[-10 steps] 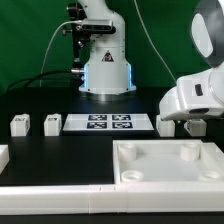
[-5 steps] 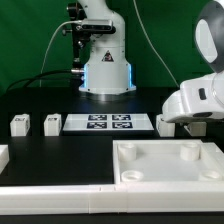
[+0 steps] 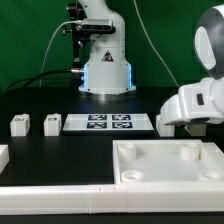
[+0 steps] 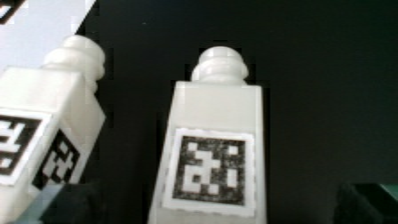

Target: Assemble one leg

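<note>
Right, the wrist view looks down on the leg [image 4: 217, 135] at a steep slant, and it fills the middle of the picture. It is a white plastic block, roughly cuboid, lying flat on the black table [image 3: 60, 150]. A rounded, stepped peg [image 4: 217, 62] sticks out of one end. On its upward face sits a square black-and-white marker tag [image 4: 214, 172], blurred at this range.

A second leg [image 4: 50, 105] of the same shape lies just beside it. The two run nearly parallel with a dark strip of table between them, and the second one shows tags on two faces.

The gripper [image 4: 210, 205] has its fingers [image 4: 50, 203] spread wide. They show only as dark, blurred shapes at the edge of the wrist picture, one on each side of the leg, and neither visibly touches it.

Over in the exterior view, the arm's white wrist housing [image 3: 198, 102] hangs low near the exterior view's right edge of the table. It sits just past the far edge of the large white panel [image 3: 170, 168] and hides most of what lies under it.

The marker board [image 3: 108, 123] lies flat mid-table. Two more legs [image 3: 19, 124] [image 3: 51, 123] stand toward the exterior view's left edge, well apart from the gripper.
</note>
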Controlling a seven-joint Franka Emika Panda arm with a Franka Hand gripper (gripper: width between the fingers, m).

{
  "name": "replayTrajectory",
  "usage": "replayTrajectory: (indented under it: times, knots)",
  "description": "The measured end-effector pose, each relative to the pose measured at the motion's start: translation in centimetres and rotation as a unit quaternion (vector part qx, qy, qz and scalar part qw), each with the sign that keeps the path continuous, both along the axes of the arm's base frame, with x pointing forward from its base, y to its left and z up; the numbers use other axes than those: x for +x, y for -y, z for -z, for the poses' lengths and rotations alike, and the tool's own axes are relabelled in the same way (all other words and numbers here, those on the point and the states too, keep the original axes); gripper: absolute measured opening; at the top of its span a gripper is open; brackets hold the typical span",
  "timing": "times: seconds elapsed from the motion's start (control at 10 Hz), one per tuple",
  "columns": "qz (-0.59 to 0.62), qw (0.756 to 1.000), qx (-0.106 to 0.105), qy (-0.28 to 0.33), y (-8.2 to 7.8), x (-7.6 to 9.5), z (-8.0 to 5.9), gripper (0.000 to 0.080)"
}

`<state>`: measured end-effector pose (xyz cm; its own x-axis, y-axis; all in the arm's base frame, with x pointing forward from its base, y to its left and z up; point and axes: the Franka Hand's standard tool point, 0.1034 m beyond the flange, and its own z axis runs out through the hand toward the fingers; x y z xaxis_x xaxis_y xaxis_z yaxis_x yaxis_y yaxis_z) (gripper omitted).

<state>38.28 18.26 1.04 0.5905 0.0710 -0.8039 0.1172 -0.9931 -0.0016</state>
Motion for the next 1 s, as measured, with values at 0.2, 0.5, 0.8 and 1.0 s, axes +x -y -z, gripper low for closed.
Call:
replayTrajectory:
  times: [0.2,0.5,0.8,1.0]
  knots:
    - [-0.001,1.000,-0.004,-0.021,0.44,-0.56,0.38,0.0649]
    - [0.000,1.000,-0.004,-0.020,0.47,-0.61,0.60,0.0649]
    - [0.000,1.000,-0.004,-0.019,0.47,-0.62,0.61,0.0526]
    - [0.001,1.000,-0.005,-0.019,0.59,-0.58,0.63,0.0291]
